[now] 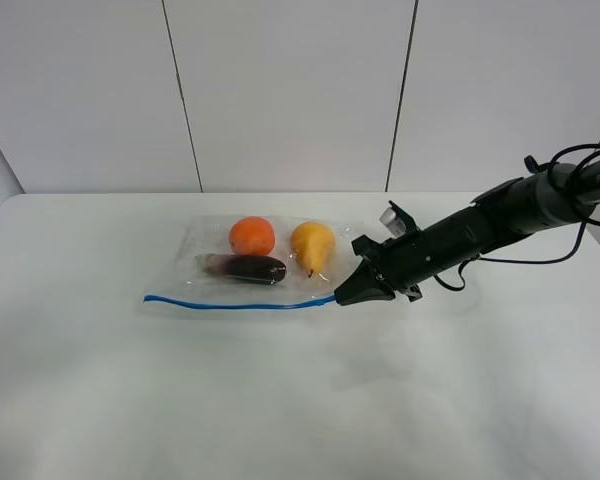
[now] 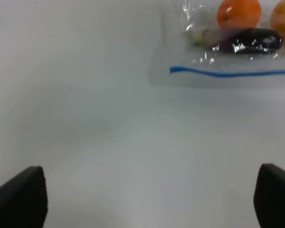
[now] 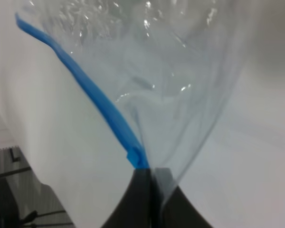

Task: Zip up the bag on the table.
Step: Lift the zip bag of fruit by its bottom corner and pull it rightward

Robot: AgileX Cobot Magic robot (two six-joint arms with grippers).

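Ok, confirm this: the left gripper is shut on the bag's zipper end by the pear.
Wrong arm. The right gripper is shut on the bag's zipper end by the pear; the exterior high view shows it. The left gripper is open, apart from the bag.

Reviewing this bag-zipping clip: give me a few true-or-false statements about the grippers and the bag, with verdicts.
1. The right gripper pinches one end of the blue zipper strip. True.
2. The left gripper grips the strip's other end. False: it is open over bare table, apart from the bag.
3. The bag holds an orange, a pear and an eggplant. True.
4. The orange lies nearer the strip than the eggplant. False: the eggplant is nearer.
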